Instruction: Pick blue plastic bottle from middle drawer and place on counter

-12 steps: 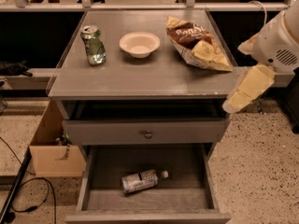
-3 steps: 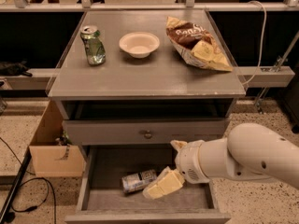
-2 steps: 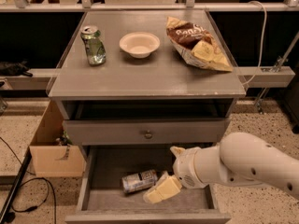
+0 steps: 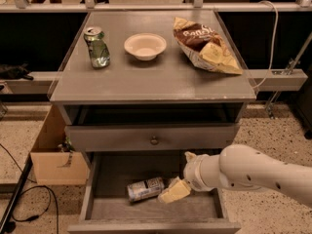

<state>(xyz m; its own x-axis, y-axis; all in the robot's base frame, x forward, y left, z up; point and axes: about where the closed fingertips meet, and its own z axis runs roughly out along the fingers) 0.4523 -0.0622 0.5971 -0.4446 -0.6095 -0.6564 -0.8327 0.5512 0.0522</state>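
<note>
The white arm (image 4: 258, 172) comes in from the right, below the worktop's (image 4: 146, 84) front right corner. It reaches leftward and slightly down into the open middle drawer (image 4: 93, 182). Its forearm lies almost level, and the ribbed wrist sits over the right half of the drawer floor.

The gripper (image 4: 177, 180) is inside the drawer, under the front edge of the worktop and a little right of its middle. The jaws stand apart. One cream finger slants down to the left, with its tip just beside the blue plastic bottle (image 4: 144, 189). The other shows only as a short tip above the wrist. They hold nothing.

The bottle lies on its side on the drawer floor, roughly below the middle of the front edge, with its label facing up. I cannot tell whether the lower finger touches it.

Above the open drawer is a shut drawer front with a small round knob (image 4: 154, 140).

On the worktop:
- A dented green can (image 4: 97, 48) stands near the back left corner.
- A pale bowl (image 4: 145, 46) sits at the middle of the back.
- A chip bag (image 4: 204, 45) lies towards the back right corner.
</note>
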